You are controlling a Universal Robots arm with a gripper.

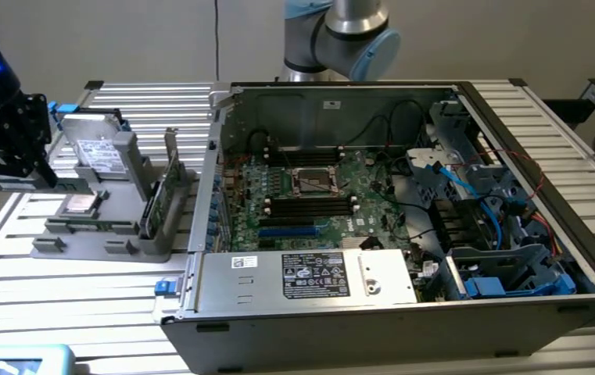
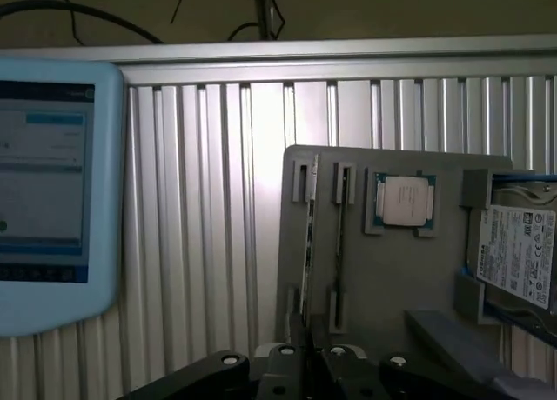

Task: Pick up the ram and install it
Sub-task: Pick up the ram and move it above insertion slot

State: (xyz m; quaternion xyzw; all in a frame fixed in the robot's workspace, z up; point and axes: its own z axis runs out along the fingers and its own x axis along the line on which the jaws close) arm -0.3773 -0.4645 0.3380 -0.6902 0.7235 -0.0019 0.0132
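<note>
Exterior view: at its left we see the black gripper (image 1: 7,173) pinching the ram (image 1: 5,185), a thin green stick held level above the grey parts holder (image 1: 88,238) and well apart from the open computer case (image 1: 209,141). We judge the pickup done and the installing not yet done. Seating the stick would call for lining it up with a black motherboard slot (image 1: 308,205).

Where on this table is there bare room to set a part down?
Bare slats lie between the holder and the tablet, and beyond the case on the exterior view's right. Crowded: the holder itself and inside the case.
</note>
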